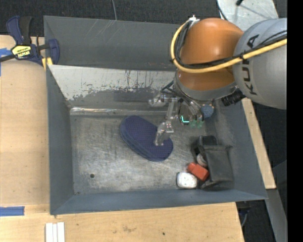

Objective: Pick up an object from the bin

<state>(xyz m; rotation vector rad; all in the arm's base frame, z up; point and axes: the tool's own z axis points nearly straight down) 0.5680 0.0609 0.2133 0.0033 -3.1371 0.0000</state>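
A dark blue oval fabric pad [140,136] lies just beneath the jaws, its bulk stretching away beyond them. Whether the jaws are spread cannot be told; the pad's nearest edge is best pinched squarely.

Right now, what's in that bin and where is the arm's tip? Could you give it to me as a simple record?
container: grey metal bin
end effector: low over the bin's middle, at the right end of the dark blue oval pad
dark blue oval pad: lying flat, mid-bin, apart from the other things
near right corner: black boxy thing, orange-red piece, white lump, bunched close together
anything held: cannot tell from this view
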